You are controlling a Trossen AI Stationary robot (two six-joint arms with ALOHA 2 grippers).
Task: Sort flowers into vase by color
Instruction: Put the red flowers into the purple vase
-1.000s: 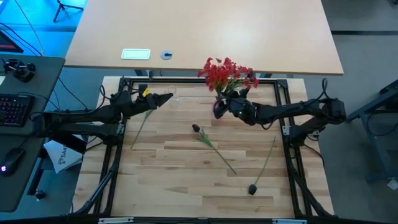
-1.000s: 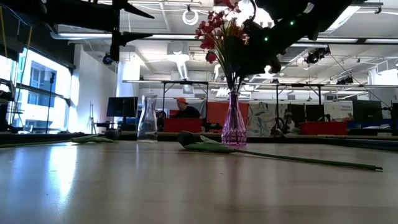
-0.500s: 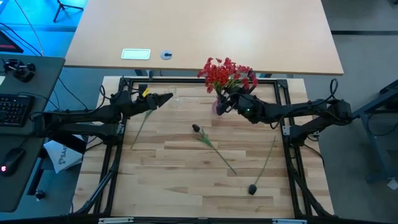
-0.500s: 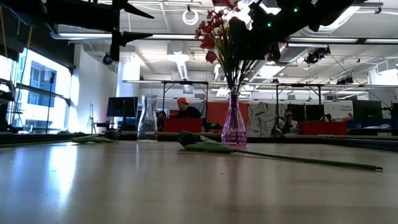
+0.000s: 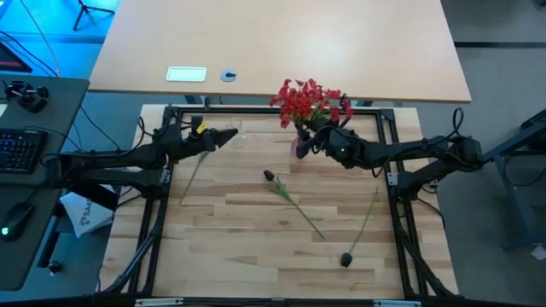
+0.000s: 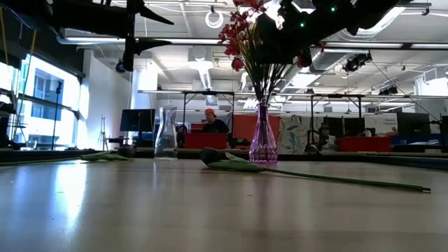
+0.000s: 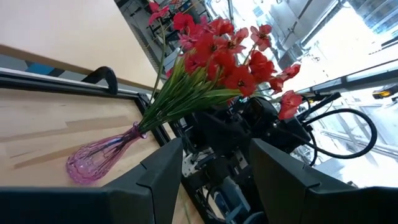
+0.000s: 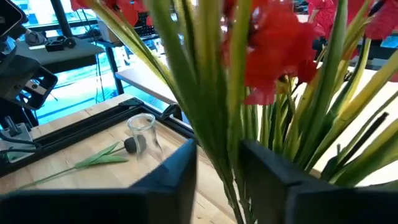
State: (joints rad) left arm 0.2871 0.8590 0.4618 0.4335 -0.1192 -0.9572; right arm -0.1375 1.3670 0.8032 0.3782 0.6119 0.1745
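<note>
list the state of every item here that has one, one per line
red flowers: standing upright in the purple vase
purple vase: upright, holding the red flowers
clear vase: upright, empty
dark bud at centre: lying flat on the table
dark bud near front: lying flat
left pincer: open, holding nothing
right pincer: open around the red flowers' stems

A robotics lab set inside a large open-plan office or workshop hall. Two dark robot arms [image 5: 111, 160] are mounted on a black metal frame [image 5: 273, 109] around a pale wooden counter [image 5: 247, 247], with a computer keyboard [image 5: 19, 150] and mouse [image 5: 15, 217] on a desk alongside and cables trailing to the grey floor. Seen level across the counter, the room behind has exposed ceiling ducts [image 6: 210, 43], strip lighting, rows of worktables, monitors [image 6: 136, 119] and red bins [image 6: 362, 143], with a person [image 6: 213, 123] seated at a distant desk.
</note>
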